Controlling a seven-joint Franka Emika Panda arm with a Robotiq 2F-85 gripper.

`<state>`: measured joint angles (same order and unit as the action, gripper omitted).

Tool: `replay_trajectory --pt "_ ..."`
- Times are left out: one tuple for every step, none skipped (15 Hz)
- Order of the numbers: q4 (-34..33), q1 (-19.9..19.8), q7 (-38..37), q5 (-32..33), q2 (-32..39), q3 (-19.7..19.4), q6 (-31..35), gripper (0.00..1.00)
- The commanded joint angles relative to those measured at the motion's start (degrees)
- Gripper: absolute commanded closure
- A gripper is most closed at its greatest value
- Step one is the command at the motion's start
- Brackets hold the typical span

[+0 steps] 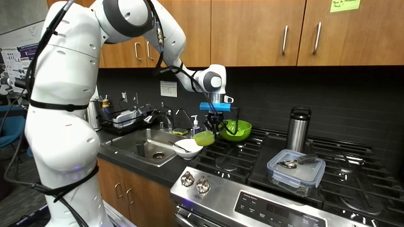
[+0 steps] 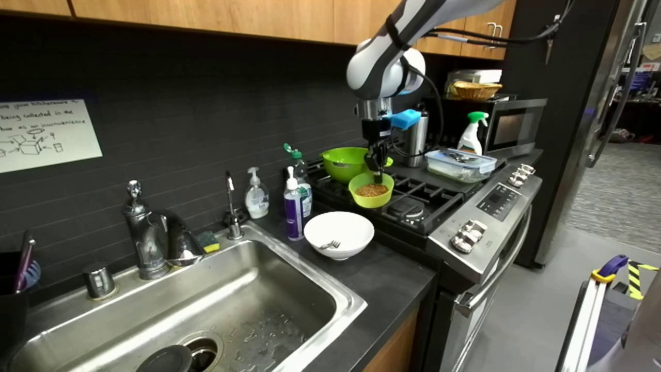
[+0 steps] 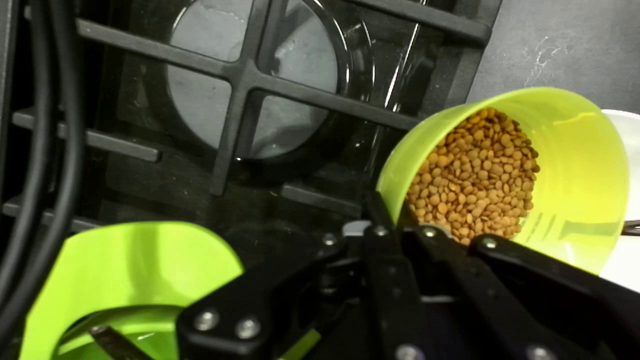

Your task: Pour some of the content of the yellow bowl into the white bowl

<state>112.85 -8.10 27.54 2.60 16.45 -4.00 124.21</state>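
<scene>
Fingers point(image 2: 378, 178) pinch the yellow bowl point(image 3: 580, 160) by its rim, raised at the stove point(image 1: 221, 192) edge, near the white bowl point(image 2: 351, 230) on the counter point(image 2: 379, 279). Likely light, slightly flexy plastic; loose lentils point(image 3: 475, 175) may shift the weight. Rim hold looks right, could twist when tilted.

white arm point(image 1: 71, 72), black cables point(image 3: 74, 130)

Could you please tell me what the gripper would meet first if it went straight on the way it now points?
Pointing down, the gripper would probably meet the stove grate first, though the yellow bowl it holds might touch that or the white bowl sooner; depth is unclear.
</scene>
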Motion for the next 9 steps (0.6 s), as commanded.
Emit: replay_trajectory --pt "-1.95 0.32 -1.15 2.12 0.68 0.3 -2.04 0.99" --pt "-1.84 0.39 -1.13 2.43 0.61 0.3 -2.11 0.99" --pt "-1.93 0.49 -1.24 2.66 0.65 0.28 -2.25 0.99" --pt "-1.95 0.53 -1.28 2.84 0.68 0.27 -2.31 0.99" --pt "-1.95 0.58 -1.39 3.11 0.75 0.23 -2.23 0.99" --pt "-2.03 0.65 -1.48 3.37 0.78 0.23 -2.38 0.99" --pt "-2.03 0.73 -1.62 3.77 0.83 0.2 -2.28 0.99" --pt "-2.1 0.84 -1.83 4.17 0.84 0.18 -2.37 0.99" --pt "-2.16 0.94 -1.95 4.58 0.86 0.18 -2.38 0.99"
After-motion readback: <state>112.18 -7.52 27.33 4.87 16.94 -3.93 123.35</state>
